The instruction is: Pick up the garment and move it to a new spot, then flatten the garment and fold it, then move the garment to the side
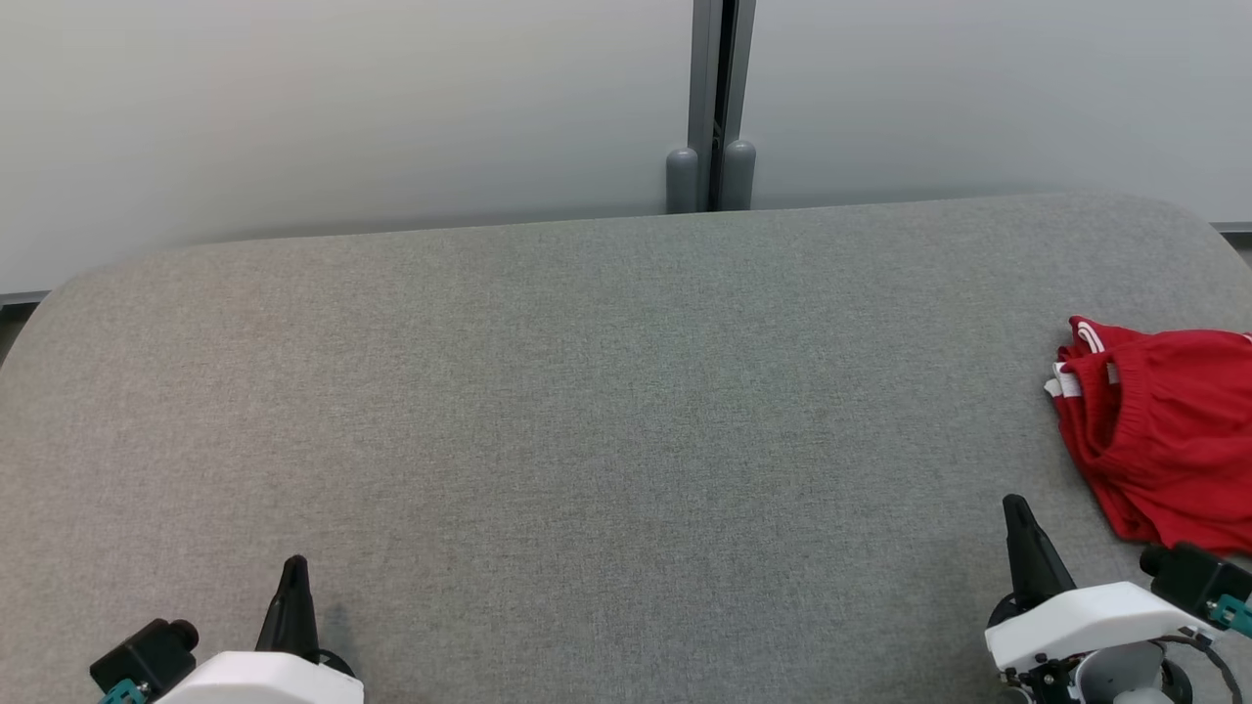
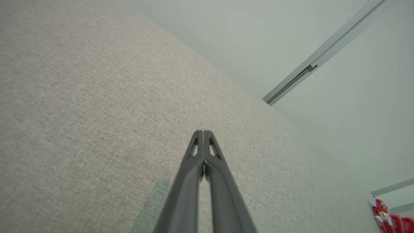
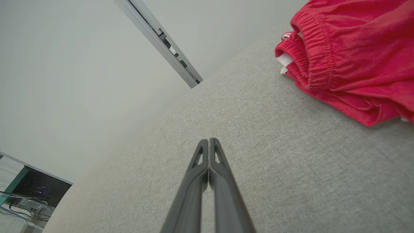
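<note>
The garment [image 1: 1164, 430] is red with an elastic waistband and white trim, lying in a folded heap at the right edge of the grey fabric surface [image 1: 606, 420]. It also fills the upper right of the right wrist view as the garment [image 3: 349, 55], and a corner of the garment [image 2: 393, 221] peeks in at the lower right of the left wrist view. My right gripper [image 1: 1015, 508] is shut and empty, just in front of and left of the heap. At the lower left, my left gripper [image 1: 294, 567] is shut with nothing in it, far from the cloth.
A pale wall runs behind the surface, with a grey vertical post [image 1: 712, 108] at its middle. The surface has rounded far corners. A dark screen and cables [image 3: 35, 191] show at the lower left of the right wrist view.
</note>
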### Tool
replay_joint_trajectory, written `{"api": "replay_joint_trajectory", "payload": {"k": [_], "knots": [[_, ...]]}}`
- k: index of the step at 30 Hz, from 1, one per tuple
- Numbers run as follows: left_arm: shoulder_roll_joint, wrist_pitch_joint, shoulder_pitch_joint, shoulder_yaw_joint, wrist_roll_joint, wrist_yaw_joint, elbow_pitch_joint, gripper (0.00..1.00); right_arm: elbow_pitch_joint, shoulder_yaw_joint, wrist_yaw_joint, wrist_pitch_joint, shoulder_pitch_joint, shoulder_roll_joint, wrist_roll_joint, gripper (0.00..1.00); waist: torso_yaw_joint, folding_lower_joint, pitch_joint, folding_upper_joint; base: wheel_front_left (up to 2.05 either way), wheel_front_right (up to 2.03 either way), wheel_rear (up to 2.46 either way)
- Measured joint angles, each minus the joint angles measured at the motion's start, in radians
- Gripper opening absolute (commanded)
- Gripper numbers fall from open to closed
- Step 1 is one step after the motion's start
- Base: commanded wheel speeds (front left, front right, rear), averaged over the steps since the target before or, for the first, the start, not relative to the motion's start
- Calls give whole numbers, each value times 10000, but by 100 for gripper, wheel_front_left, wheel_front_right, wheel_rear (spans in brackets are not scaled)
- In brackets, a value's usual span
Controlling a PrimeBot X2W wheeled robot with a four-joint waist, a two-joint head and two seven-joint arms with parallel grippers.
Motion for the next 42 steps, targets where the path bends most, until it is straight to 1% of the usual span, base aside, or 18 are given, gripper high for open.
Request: {"api": "replay_joint_trajectory", "payload": {"k": [4,18,42], "knots": [[17,174,-32,59,-717,-92,-128,0,-178,-75,0,188,12,-10,723,0,12,0,-16,0,0,0,0],[52,669,-205,188,-2535,-272,-445,0,-594,-337,0,642,45,-27,2550,0,45,0,-61,0,0,0,0],[86,1335,-398,393,-5120,-612,-899,0,-1198,-683,-2,1331,109,-59,5162,0,101,0,-138,0,0,0,0]]}}
